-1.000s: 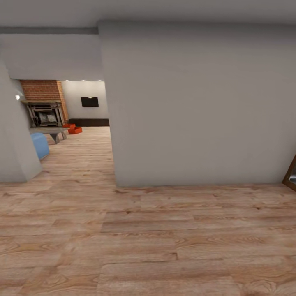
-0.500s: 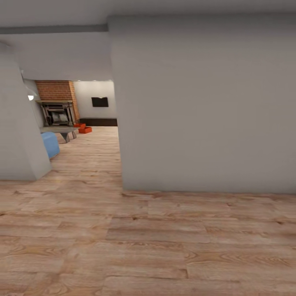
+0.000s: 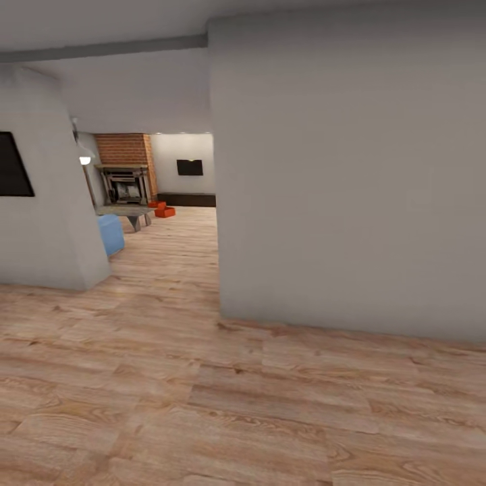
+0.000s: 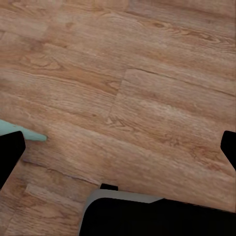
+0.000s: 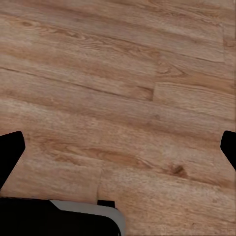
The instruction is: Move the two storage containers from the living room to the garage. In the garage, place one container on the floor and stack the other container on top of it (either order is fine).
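Since the earlier head frames the whole picture has slid rightward: camera turning left, not the things moving. A dark panel (image 3: 13, 165) on the left wall has come into view.

Head view: two storage containers (image 3: 162, 209) sit on the wood plank floor (image 3: 202, 405) at the far end of the living room (image 3: 169, 223), just beside the brick chimney (image 3: 125, 145) and fireplace (image 3: 125, 185), in front of the dark bench (image 3: 192, 199) along the back wall. A low grey table (image 3: 128, 212) and a blue seat (image 3: 111, 233) lie along the left of the passage. A grey wall (image 3: 351, 189) stands on the right.

Judgement: step in hand is the approach. Keep turning until the passage is centred, hug neither wall corner, pass right of the blue seat and table.

Left wrist view: left gripper (image 4: 118, 152) fingers spread wide at the frame edges, nothing between them, planks below. A pale teal sliver (image 4: 24, 132) by one finger; cannot identify.

Right wrist view: right gripper (image 5: 118, 152) likewise spread, empty, over planks.

Hard to make out: containers are tiny and distant; whether they touch or overlap, cannot tell.
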### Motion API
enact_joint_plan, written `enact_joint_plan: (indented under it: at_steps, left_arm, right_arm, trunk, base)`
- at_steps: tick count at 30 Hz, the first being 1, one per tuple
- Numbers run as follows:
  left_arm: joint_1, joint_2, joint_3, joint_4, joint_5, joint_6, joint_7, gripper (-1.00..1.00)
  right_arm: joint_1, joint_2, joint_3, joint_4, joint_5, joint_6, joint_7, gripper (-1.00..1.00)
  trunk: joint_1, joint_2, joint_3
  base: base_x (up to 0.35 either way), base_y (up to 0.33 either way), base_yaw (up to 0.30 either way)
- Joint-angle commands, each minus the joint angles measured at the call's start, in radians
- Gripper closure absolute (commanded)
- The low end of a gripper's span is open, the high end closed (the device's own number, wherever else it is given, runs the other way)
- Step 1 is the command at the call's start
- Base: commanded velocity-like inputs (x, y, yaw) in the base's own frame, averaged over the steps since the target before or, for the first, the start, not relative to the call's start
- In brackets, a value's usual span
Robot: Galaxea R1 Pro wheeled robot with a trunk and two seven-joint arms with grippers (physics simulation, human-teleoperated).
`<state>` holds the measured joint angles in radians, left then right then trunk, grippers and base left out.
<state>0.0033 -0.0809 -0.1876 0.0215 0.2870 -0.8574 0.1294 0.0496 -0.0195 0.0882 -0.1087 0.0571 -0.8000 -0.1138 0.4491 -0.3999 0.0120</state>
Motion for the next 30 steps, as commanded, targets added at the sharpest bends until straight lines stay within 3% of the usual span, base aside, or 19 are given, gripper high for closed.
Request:
enact_joint_plan:
  at_steps: [1,15,30]
  left_arm:
    - [0.000,0.000,-0.009,0.002,0.003,-0.003,0.007,-1.00]
    - [0.000,0.000,-0.009,0.002,0.002,-0.003,0.007,-1.00]
    - [0.000,0.000,-0.009,0.002,0.002,-0.003,0.007,-1.00]
  right_arm:
    - [0.001,0.000,0.007,-0.002,0.006,0.001,-0.010,-1.00]
    - [0.001,0.000,0.007,-0.002,0.006,0.000,-0.009,-1.00]
    - [0.001,0.000,0.007,-0.002,0.006,0.000,-0.010,-1.00]
  trunk:
    - [0.001,0.000,0.000]
    - [0.001,0.000,0.000]
    - [0.001,0.000,0.000]
  base:
    - [0.325,0.000,0.083]
    - [0.325,0.000,0.029]
    - [0.325,0.000,0.235]
